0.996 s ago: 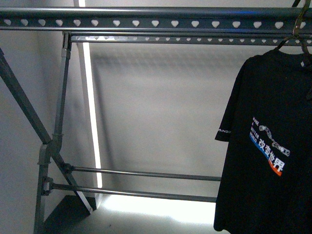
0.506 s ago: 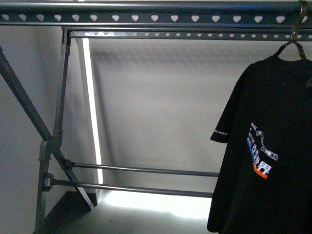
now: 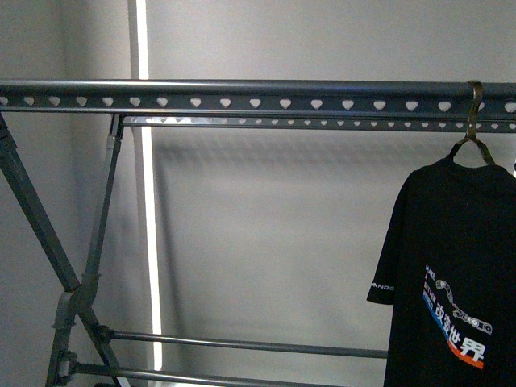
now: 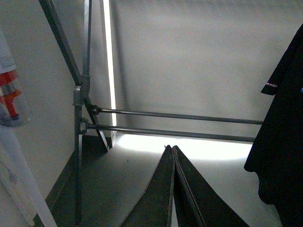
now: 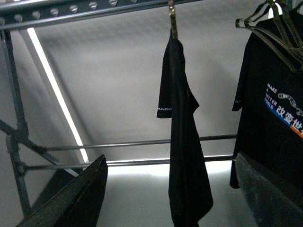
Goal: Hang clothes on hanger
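Observation:
A black T-shirt (image 3: 455, 274) with white lettering and a blue-orange stripe hangs at the right of the front view. It hangs by a hook (image 3: 474, 109) from the top rail of the dark grey rack (image 3: 242, 101), which has heart-shaped holes. Neither gripper shows in the front view. In the left wrist view my left gripper (image 4: 171, 148) is shut and empty, with the shirt's sleeve and hem (image 4: 284, 142) to one side. In the right wrist view my right gripper (image 5: 170, 158) is open and empty. A black shirt (image 5: 182, 142) hangs edge-on between its fingers, further off.
A second printed black T-shirt (image 5: 272, 109) hangs on wire hangers (image 5: 274, 23) beside the edge-on one. The rack's crossed legs (image 3: 72, 290) and two low cross bars (image 4: 175, 125) stand before a grey wall. A red and white object (image 4: 9, 94) is at the left wrist view's edge.
The front view has tilted upward: the top rail and hanging T-shirt now sit lower in the frame, and the floor is out of view. The shirt still hangs from its hook.

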`<state>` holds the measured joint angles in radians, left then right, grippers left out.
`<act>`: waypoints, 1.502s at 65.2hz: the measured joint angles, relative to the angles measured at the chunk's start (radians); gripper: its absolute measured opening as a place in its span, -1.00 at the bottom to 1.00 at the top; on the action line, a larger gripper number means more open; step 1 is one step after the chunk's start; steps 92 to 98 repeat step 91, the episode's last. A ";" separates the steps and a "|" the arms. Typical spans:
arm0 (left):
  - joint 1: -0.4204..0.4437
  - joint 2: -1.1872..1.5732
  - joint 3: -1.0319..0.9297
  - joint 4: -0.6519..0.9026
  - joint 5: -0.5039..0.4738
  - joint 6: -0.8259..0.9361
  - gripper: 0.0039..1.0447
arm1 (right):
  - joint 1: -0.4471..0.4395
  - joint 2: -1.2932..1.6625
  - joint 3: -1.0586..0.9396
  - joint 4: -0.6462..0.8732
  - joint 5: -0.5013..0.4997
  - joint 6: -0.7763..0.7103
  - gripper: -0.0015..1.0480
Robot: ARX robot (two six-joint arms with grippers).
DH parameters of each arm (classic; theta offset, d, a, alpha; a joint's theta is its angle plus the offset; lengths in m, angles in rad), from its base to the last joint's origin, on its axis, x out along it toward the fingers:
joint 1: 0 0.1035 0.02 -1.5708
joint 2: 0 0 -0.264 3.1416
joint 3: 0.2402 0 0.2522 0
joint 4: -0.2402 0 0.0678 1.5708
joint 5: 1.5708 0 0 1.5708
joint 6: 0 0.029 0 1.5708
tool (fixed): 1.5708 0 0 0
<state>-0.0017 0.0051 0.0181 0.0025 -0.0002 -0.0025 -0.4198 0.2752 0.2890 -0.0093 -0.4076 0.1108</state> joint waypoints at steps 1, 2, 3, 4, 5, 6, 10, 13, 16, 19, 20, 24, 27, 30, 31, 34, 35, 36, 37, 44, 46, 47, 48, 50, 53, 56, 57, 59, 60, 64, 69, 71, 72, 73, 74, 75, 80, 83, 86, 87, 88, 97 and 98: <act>0.000 0.000 0.000 0.000 0.000 0.000 -0.94 | 0.019 -0.021 -0.010 -0.009 0.018 -0.021 0.42; 0.000 -0.001 0.000 0.000 0.000 0.000 -0.94 | 0.037 -0.038 -0.021 -0.013 0.036 -0.037 0.36; 0.000 -0.001 0.000 0.000 0.000 0.000 -0.94 | 0.046 -0.044 -0.026 -0.014 0.044 -0.047 0.32; 0.000 -0.001 0.000 0.000 0.000 0.000 -0.94 | 0.063 -0.055 -0.035 -0.015 0.062 -0.056 0.25; 0.000 -0.001 0.000 0.000 0.000 0.000 -0.94 | 0.079 -0.064 -0.045 -0.016 0.079 -0.065 0.19; 0.000 -0.001 0.000 0.000 0.000 0.000 -0.94 | 0.086 -0.068 -0.050 -0.016 0.088 -0.071 0.16; 0.000 -0.001 0.000 0.000 0.000 0.000 -0.94 | 0.134 -0.092 -0.081 -0.016 0.138 -0.090 -0.08; 0.000 -0.001 0.000 0.000 0.000 0.000 -0.94 | 0.165 -0.106 -0.100 -0.016 0.167 -0.098 -0.25; 0.000 -0.001 0.000 0.000 0.000 0.000 -0.94 | 0.199 -0.126 -0.119 -0.016 0.200 -0.104 -0.45; 0.000 -0.001 0.000 0.000 0.000 0.000 -0.94 | 0.219 -0.136 -0.130 -0.014 0.217 -0.107 -0.58; 0.000 -0.001 0.000 0.000 0.000 0.000 -0.94 | 0.233 -0.143 -0.138 -0.014 0.229 -0.108 -0.68; 0.000 -0.001 0.000 0.000 0.000 0.000 -0.94 | 0.301 -0.166 -0.160 -0.012 0.325 -0.112 -0.97; 0.000 -0.001 0.000 0.000 -0.001 0.000 -0.94 | 0.386 -0.179 -0.174 -0.012 0.393 -0.112 -0.95; 0.000 -0.001 0.000 0.000 0.001 0.000 -0.94 | 0.411 -0.189 -0.187 -0.011 0.393 -0.114 -0.95; 0.000 -0.001 0.000 0.000 0.000 0.000 -0.94 | 0.414 -0.193 -0.192 -0.009 0.397 -0.114 -0.95; 0.000 -0.001 0.000 0.000 0.000 0.000 -0.94 | 0.414 -0.201 -0.204 -0.007 0.405 -0.114 -0.95; 0.000 -0.001 0.000 0.000 0.000 0.000 -0.94 | 0.414 -0.203 -0.207 -0.006 0.403 -0.114 -0.95; 0.000 -0.001 0.000 0.000 0.000 0.000 -0.94 | 0.415 -0.205 -0.209 -0.006 0.403 -0.114 -0.95; 0.000 -0.001 0.000 0.000 0.000 0.000 -0.94 | 0.415 -0.207 -0.210 -0.005 0.403 -0.114 -0.95; 0.000 -0.001 0.000 0.000 0.000 0.000 -0.94 | 0.415 -0.219 -0.222 -0.003 0.403 -0.114 -0.95; 0.000 -0.001 0.000 0.000 0.000 0.000 -0.94 | 0.415 -0.221 -0.225 -0.003 0.404 -0.114 -0.95; 0.000 -0.001 0.000 0.000 0.000 0.000 -0.94 | 0.415 -0.223 -0.228 -0.002 0.404 -0.114 -0.95; 0.000 -0.001 0.000 0.000 0.000 0.000 -0.94 | 0.415 -0.224 -0.229 -0.002 0.404 -0.114 -0.95; 0.000 -0.001 0.000 0.000 0.000 0.000 -0.94 | 0.415 -0.227 -0.234 -0.001 0.404 -0.114 -0.95; 0.000 -0.001 0.000 0.000 0.000 0.000 -0.94 | 0.415 -0.230 -0.238 -0.001 0.404 -0.114 -0.95; 0.000 -0.001 0.000 0.000 0.000 0.000 -0.94 | 0.415 -0.236 -0.243 0.000 0.404 -0.114 -0.95; 0.000 -0.001 0.000 0.000 0.000 0.000 -0.94 | 0.416 -0.245 -0.250 0.004 0.404 -0.114 -0.95; 0.000 -0.001 0.000 0.000 0.000 0.000 -0.94 | 0.416 -0.261 -0.268 0.006 0.403 -0.114 -0.95; 0.000 -0.001 0.000 0.000 0.000 0.000 -0.94 | 0.416 -0.268 -0.276 0.006 0.403 -0.114 -0.95; 0.000 -0.001 0.000 0.000 0.000 0.000 -0.94 | 0.416 -0.269 -0.282 0.005 0.404 -0.114 -0.95; 0.000 -0.001 0.000 0.000 0.000 0.000 -0.94 | 0.416 -0.271 -0.282 0.006 0.404 -0.114 -0.95; 0.000 -0.001 0.000 0.000 0.000 0.000 -0.94 | 0.416 -0.271 -0.282 0.006 0.403 -0.114 -0.95; 0.000 -0.001 0.000 0.000 0.000 0.000 -0.94 | 0.416 -0.271 -0.282 0.006 0.404 -0.114 -0.95; 0.000 -0.001 0.000 0.000 0.000 0.000 -0.94 | 0.416 -0.271 -0.282 0.006 0.404 -0.114 -0.95; 0.000 -0.001 0.000 0.000 0.000 0.000 -0.94 | 0.416 -0.271 -0.282 0.006 0.404 -0.114 -0.95; 0.000 -0.001 0.000 0.000 0.000 0.000 -0.94 | 0.416 -0.271 -0.282 0.006 0.404 -0.114 -0.95; 0.000 -0.001 0.000 0.000 0.000 0.000 -0.77 | 0.416 -0.271 -0.282 0.006 0.404 -0.114 -0.90; 0.000 -0.001 0.000 0.000 0.000 0.000 -0.53 | 0.416 -0.271 -0.282 0.006 0.404 -0.114 -0.70; 0.000 -0.001 0.000 0.000 0.000 0.000 -0.36 | 0.416 -0.271 -0.282 0.006 0.404 -0.115 -0.53; 0.000 -0.001 0.000 0.000 0.000 0.000 -0.33 | 0.416 -0.271 -0.282 0.006 0.404 -0.114 -0.50; 0.000 -0.001 0.000 0.000 0.000 0.000 -0.26 | 0.416 -0.271 -0.282 0.006 0.404 -0.114 -0.43; 0.000 -0.001 0.000 0.000 0.000 0.000 -0.09 | 0.416 -0.271 -0.282 0.006 0.404 -0.115 -0.26; 0.000 -0.001 0.000 0.000 0.000 0.000 -0.09 | 0.416 -0.271 -0.282 0.006 0.404 -0.115 -0.26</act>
